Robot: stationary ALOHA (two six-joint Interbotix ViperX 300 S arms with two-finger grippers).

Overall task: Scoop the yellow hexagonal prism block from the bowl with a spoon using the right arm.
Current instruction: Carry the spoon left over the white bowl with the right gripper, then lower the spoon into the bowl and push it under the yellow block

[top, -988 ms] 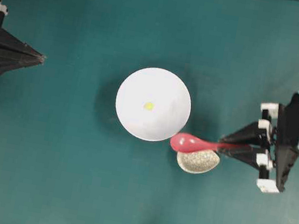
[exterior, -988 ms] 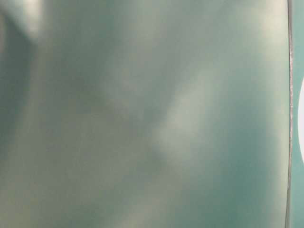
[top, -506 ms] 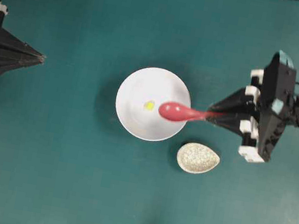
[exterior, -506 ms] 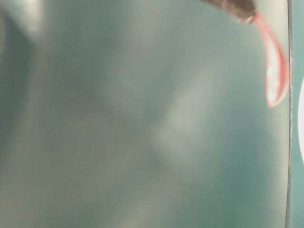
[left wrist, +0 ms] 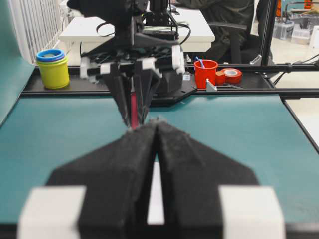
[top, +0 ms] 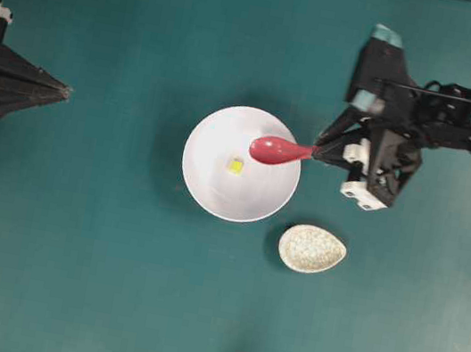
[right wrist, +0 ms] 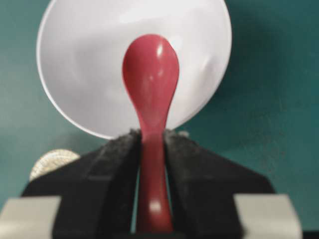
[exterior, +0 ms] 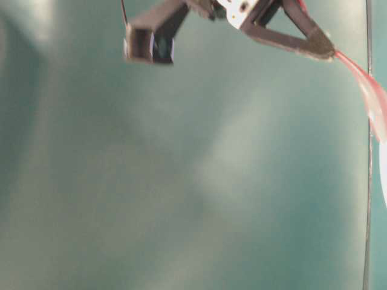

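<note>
Holding the spoon [top: 278, 151] by its handle, your right gripper [top: 315, 152] has its fingers [right wrist: 119, 164] clenched on either side of the red stem; the wrist view shows this plainly. The scoop hangs over the bowl [top: 206, 189], near its middle. The block [top: 235, 166] sits on the bowl's floor near the middle, just beside the scoop in the overhead view and not touched by it. You can't see the block from the right wrist; the scoop covers that part of the bowl.

A small speckled dish [top: 312, 248] lies on the desk just off the bowl's rim, toward the near edge, apart from the spoon. Nothing lies between scoop and block. Your left gripper [top: 67, 93] is parked at the left edge of the desk, fingers [left wrist: 124, 164] pressed together on nothing, well apart from the bowl. Beyond the far edge, the left wrist view shows a yellow cup stack [left wrist: 52, 68], a red cup [left wrist: 206, 73] and tape rolls [left wrist: 229, 76]. The table-level view is blurred; it shows only the gripper and spoon at its top right.

Versus one second ago: the spoon was over the dish, off the bowl. Half a second ago it was already over the bowl, lower in the overhead view. Now the arm has swung toward the far edge and the scoop has moved with it. Block, bowl, dish and left gripper unchanged.
</note>
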